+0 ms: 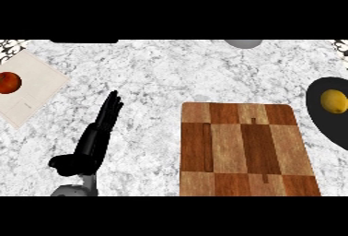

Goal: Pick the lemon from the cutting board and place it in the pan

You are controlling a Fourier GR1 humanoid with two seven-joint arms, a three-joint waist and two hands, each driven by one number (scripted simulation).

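1. Head view: the lemon (333, 101) lies inside the black pan (319, 115) at the right edge, apart from the wooden cutting board (245, 150).
2. The left hand (95, 133) rests at the lower left with straight, open fingers, holding nothing.
3. The right hand does not show.
4. A red fruit (8, 83) sits on a pale cloth (37, 87) at left.

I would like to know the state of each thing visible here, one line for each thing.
lemon: lying in the pan, off the board
pan: on the counter at the right edge, holding the lemon
cutting board: flat on the counter, nothing on it
left hand: open, fingers straight, holding nothing
red fruit: resting on the cloth
cloth: spread flat at the left
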